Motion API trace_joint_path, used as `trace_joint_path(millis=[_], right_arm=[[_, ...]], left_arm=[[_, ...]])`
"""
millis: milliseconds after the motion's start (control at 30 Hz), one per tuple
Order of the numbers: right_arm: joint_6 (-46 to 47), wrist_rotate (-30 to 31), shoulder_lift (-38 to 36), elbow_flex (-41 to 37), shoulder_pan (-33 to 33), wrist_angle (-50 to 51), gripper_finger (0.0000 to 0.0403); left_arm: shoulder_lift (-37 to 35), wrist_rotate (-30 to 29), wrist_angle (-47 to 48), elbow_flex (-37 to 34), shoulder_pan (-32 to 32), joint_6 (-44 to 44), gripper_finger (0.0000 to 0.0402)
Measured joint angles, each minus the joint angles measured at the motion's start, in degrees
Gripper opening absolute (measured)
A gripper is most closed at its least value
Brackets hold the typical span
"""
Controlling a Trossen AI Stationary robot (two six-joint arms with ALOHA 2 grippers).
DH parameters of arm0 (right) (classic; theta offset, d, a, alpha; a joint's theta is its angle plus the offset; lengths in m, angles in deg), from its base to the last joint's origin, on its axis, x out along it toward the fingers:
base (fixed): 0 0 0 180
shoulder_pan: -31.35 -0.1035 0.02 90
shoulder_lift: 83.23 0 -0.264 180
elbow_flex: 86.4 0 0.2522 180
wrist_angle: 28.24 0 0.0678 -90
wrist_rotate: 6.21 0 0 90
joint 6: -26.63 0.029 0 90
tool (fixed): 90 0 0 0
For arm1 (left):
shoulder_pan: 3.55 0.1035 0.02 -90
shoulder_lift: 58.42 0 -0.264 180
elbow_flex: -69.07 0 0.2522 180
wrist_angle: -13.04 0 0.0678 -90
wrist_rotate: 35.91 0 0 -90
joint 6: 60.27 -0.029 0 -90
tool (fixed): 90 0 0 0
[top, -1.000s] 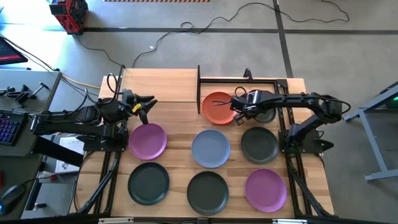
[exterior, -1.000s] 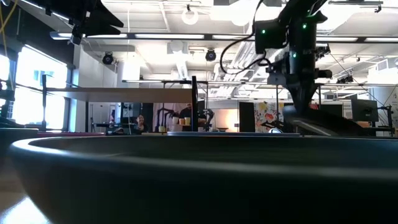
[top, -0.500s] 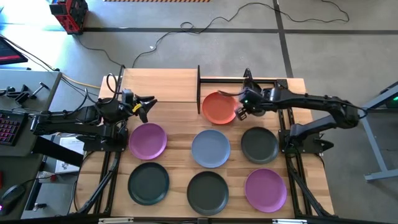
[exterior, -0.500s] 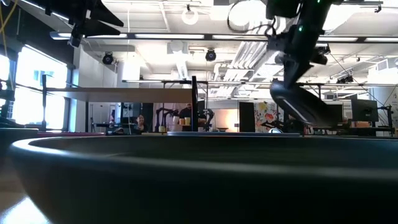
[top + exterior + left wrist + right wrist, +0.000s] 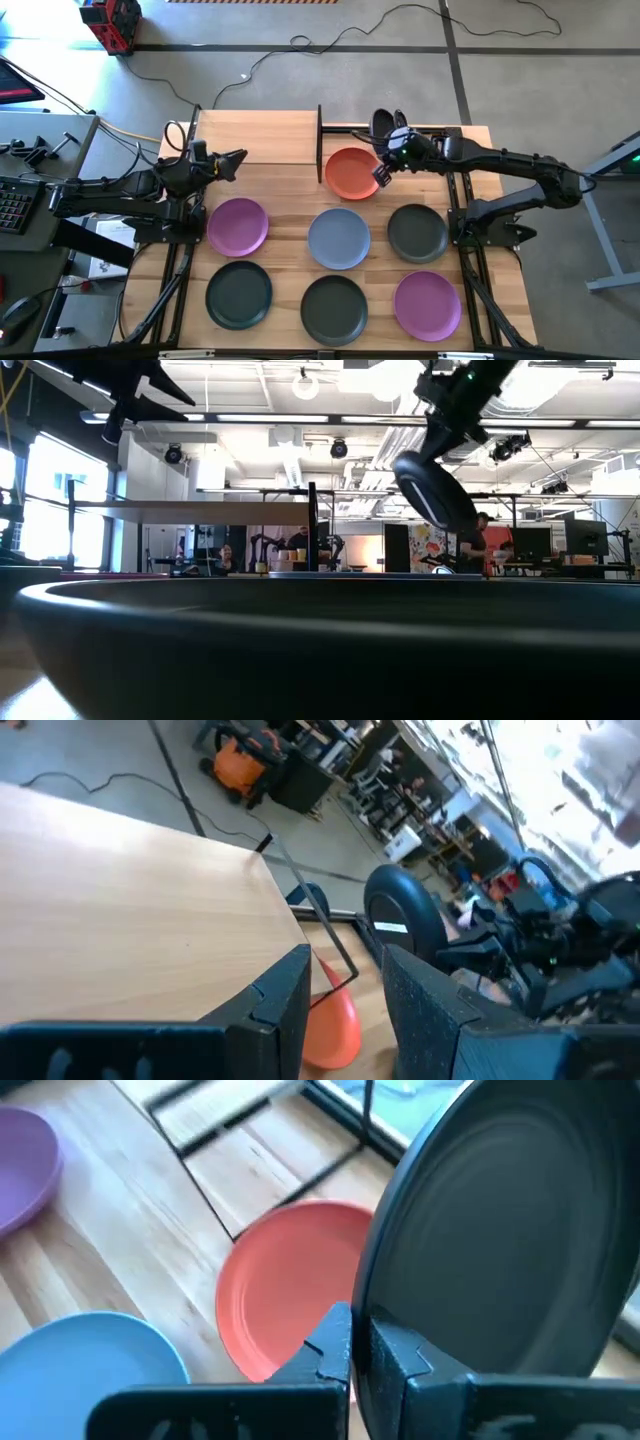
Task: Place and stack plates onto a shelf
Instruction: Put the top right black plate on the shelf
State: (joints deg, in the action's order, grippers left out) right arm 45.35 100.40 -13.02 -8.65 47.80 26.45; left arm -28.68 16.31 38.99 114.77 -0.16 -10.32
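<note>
My right gripper (image 5: 392,145) is shut on a dark grey plate (image 5: 383,122), held on edge above the table's far side, over the orange plate (image 5: 352,172). The held plate also shows tilted in the low view (image 5: 432,490). The orange plate lies flat on the tabletop beside the shelf (image 5: 258,138), a light-wood panel with black posts. My left gripper (image 5: 230,158) is open and empty over the shelf's left end. On the table lie two purple plates (image 5: 237,225) (image 5: 427,305), a light blue one (image 5: 339,238) and three dark grey ones (image 5: 417,232) (image 5: 239,293) (image 5: 334,308). My right gripper pinches the dark grey plate's rim (image 5: 365,1315) between its two fingers, one on the hollow face and one on the underside. The plate is lifted clear and stands nearly on edge beyond the fingers, its hollow face (image 5: 490,1250) toward the wrist camera.
A black metal frame (image 5: 430,128) runs along the table's far right, behind the orange plate. The large dark rim (image 5: 320,640) of a near plate fills the low view's lower half. A person (image 5: 485,545) stands in the room beyond.
My right gripper has lifted the dark grey plate off the table's far right and carried it up and toward the shelf, tipping it from flat to nearly on edge. My left gripper has turned a little.
</note>
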Motion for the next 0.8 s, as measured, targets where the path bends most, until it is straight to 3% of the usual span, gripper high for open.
trace_joint_path(millis=[400,800], right_arm=[[-12.6,2.5,6.5,17.5,0.0,5.3,0.0000],[-24.2,2.7,20.5,38.5,-0.5,18.8,0.0000]], left_arm=[[0.0,-0.3,-3.6,0.1,0.0,5.4,0.0115],[0.0,-0.3,-1.7,9.2,0.0,-0.8,0.0115]])
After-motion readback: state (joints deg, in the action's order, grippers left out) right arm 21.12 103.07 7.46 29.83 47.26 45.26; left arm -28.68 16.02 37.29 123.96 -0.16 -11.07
